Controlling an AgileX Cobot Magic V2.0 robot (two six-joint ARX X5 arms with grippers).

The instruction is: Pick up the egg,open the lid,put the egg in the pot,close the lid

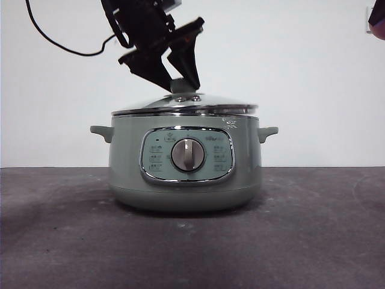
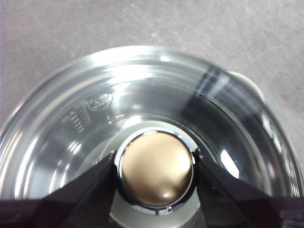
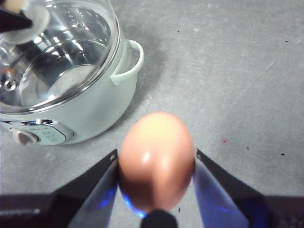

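Glass lid (image 1: pixel 184 104) tilted on the pot (image 1: pixel 184 162), one edge raised | left gripper (image 2: pixel 155 166) clamped on the lid's knob (image 2: pixel 156 169) from above | right gripper (image 3: pixel 156 164) grasping the egg (image 3: pixel 156 159) between its jaws, up off the table (image 3: pixel 237 71) beside the pot

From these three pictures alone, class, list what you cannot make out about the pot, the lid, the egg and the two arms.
- Pot inside: all views; glare on the glass lid hides it.
- Panel labels: front view, too small to read.
- Egg: missing from the front view; the right gripper holding it is mostly outside that frame.
- Lid knob: front view; the left gripper mostly covers it.
- Whether the lid is lifted: unclear.
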